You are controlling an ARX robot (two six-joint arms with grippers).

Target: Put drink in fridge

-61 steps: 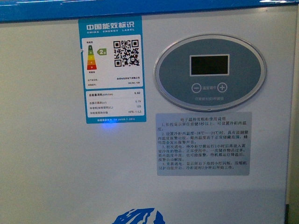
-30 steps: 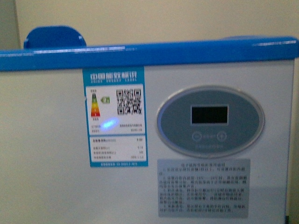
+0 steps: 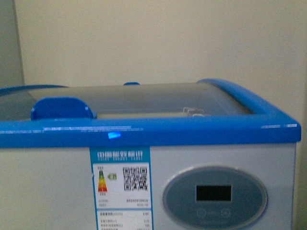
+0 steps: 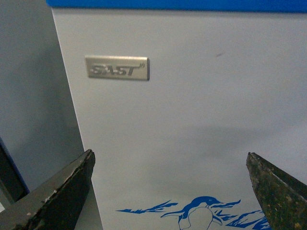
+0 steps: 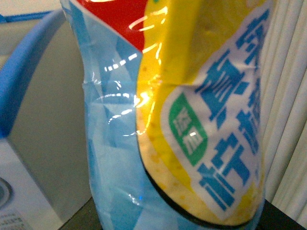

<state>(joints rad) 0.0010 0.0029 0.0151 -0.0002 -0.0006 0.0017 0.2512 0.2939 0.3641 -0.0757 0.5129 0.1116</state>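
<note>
Pressing in on the drink (image 5: 182, 120) from both sides, the right gripper (image 5: 177, 223) shows only as dark finger stubs at the bottle's lower edges. It is closed on the bottle as far as can be seen, though its tips are hidden. The bottle fills the right wrist view. It has a glossy wrapper in pale blue, yellow and red with blue lettering. Its long axis runs roughly parallel to the folds of the curtain (image 5: 288, 96) behind it, so it stands about upright. Neither end is in view, so which end is uppermost cannot be told. It is outside the fridge (image 3: 57, 191), just off a corner of the blue top rim (image 5: 24, 72). The left gripper (image 4: 169, 155) is spread wide and empty, facing the penguin drawing (image 4: 199, 215) and metal badge (image 4: 117, 68).
</note>
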